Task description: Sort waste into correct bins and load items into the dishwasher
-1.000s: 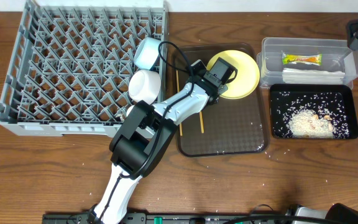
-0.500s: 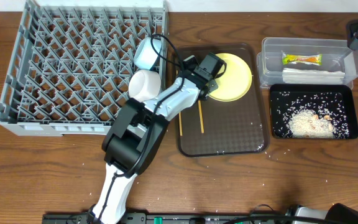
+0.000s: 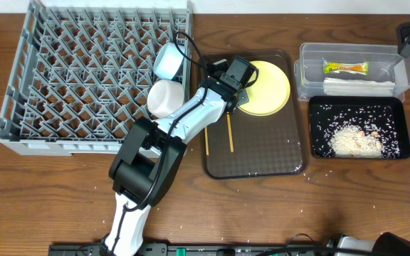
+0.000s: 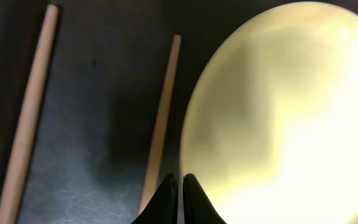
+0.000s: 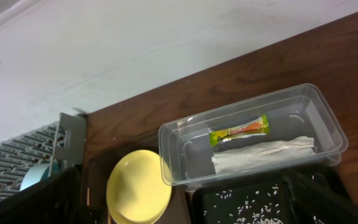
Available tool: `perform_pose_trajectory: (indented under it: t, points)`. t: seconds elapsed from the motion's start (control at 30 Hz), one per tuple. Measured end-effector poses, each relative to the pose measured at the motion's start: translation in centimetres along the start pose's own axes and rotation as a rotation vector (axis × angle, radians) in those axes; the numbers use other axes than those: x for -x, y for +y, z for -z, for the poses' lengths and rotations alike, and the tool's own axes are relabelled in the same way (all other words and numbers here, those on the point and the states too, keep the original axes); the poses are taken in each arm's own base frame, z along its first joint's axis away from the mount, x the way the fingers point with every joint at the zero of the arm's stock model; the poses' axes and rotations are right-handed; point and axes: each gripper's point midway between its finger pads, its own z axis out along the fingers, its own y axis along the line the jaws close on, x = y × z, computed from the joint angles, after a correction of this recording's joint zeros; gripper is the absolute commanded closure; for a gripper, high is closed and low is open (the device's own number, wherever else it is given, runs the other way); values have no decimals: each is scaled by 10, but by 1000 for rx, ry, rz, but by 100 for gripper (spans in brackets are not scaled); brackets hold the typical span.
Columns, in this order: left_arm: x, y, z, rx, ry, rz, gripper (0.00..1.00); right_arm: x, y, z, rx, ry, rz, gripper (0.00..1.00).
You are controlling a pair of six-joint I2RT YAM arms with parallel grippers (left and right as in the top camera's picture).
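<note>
While left jaws press together at the yellow plate [image 3: 270,89] rim, right jaws stand spread. Two chopsticks [image 4: 160,124] lie alongside.

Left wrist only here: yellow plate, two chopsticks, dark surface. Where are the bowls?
Observer: Both sit at the right edge of the grey dish rack, the light-blue bowl farther from the robot's base than the white bowl.
Operator: Wrapper and paper binned?
Observer: Yes. The snack wrapper and the folded paper lie side by side in the clear tub.
Operator: Rice?
Observer: Most of the rice is heaped in the black tray, just in front of the tub.
</note>
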Motion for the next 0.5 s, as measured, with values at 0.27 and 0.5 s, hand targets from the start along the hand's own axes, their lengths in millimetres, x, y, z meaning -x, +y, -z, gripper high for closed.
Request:
perform_pose_trajectory:
  t: [0.27, 0.5]
  points:
    - [12, 8, 1, 53, -67, -82, 70, 0, 0, 0, 0, 0, 0, 1]
    - [-3, -4, 0, -28, 28, -81, 66, 0, 0, 0, 0, 0, 0, 1]
